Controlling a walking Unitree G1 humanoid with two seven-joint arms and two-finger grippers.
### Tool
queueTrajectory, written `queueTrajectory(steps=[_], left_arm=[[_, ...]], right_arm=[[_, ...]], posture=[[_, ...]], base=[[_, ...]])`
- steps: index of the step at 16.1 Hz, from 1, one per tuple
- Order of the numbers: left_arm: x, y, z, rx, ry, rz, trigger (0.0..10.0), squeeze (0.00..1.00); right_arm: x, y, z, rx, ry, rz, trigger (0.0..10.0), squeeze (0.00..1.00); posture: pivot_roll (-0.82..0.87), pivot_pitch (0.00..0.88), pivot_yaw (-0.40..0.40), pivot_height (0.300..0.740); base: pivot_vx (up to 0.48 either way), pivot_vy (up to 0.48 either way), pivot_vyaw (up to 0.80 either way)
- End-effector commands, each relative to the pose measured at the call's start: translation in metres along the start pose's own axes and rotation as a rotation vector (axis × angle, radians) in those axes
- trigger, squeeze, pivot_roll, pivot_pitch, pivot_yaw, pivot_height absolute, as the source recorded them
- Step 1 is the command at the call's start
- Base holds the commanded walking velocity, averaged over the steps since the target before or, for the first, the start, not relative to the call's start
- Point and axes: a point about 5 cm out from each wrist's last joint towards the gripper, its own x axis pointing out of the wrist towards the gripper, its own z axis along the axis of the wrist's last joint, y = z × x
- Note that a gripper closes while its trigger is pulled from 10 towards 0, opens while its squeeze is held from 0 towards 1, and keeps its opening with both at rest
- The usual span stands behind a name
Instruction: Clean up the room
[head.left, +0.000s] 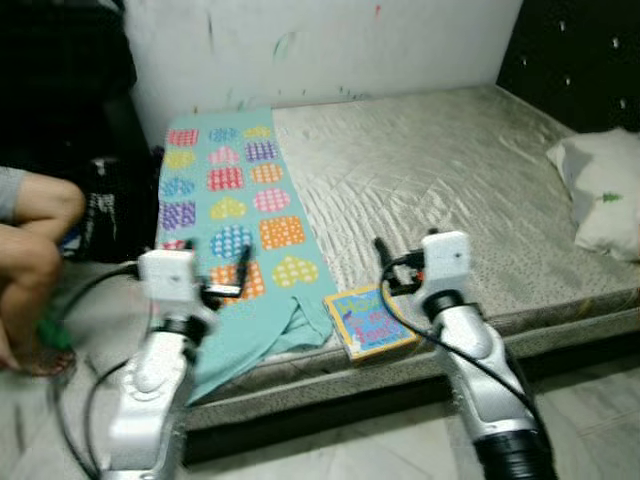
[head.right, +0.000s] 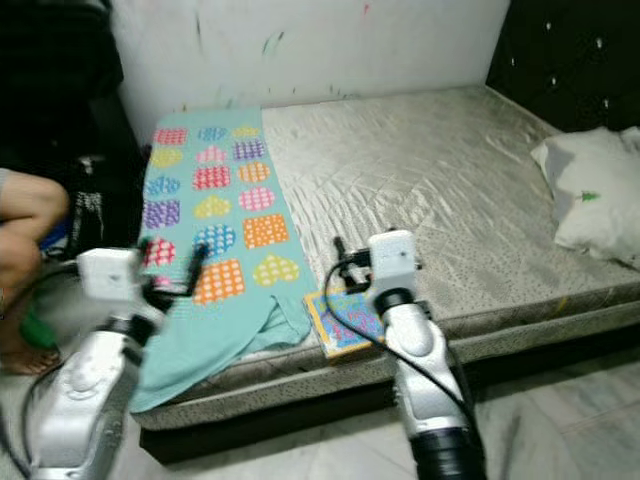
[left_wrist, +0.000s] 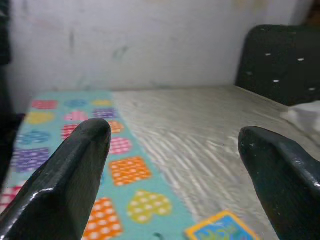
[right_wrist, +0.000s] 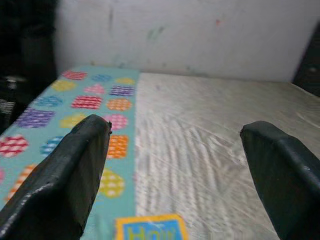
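Observation:
A teal blanket (head.left: 230, 210) printed with colourful dotted hearts lies along the left side of the bare grey mattress (head.left: 440, 170), and its near end hangs over the front edge. A book (head.left: 368, 320) with a blue cover and yellow border rests on the mattress's front edge, beside the blanket's corner. My left gripper (head.left: 238, 272) is raised over the blanket's near end, open and empty. My right gripper (head.left: 383, 258) is raised well above the book, on its near side, also open and empty. In the wrist views the fingers (left_wrist: 75, 170) (right_wrist: 75, 165) stand wide apart, with the book (right_wrist: 150, 227) low between them.
A white pillow (head.left: 605, 195) lies at the mattress's right end by the black tufted headboard (head.left: 580, 60). A person's bare legs (head.left: 30, 250) are at the left, beside dark bags (head.left: 105, 205). Pale tiled floor (head.left: 380, 440) runs along the bed front.

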Motion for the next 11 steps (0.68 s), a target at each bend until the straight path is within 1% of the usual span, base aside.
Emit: queueTrajectory(steps=[1,11], left_arm=[[-0.0002,0.0053,0.0064,0.017,-0.022,0.008,10.0,0.0],[0.0009,0.0037,0.0072,0.01,-0.028,-0.013,10.0,0.0]], right_arm=[[0.0019,0.0029,0.0035,0.009,-0.014,0.011,10.0,0.0],[0.0029,0.0024,0.0047,0.0,-0.02,0.01,10.0,0.0]], posture=[[0.0,0.0,0.002,0.74],[0.0,0.0,0.003,0.74]], base=[[0.0,0.0,0.0],[0.0,0.0,0.0]])
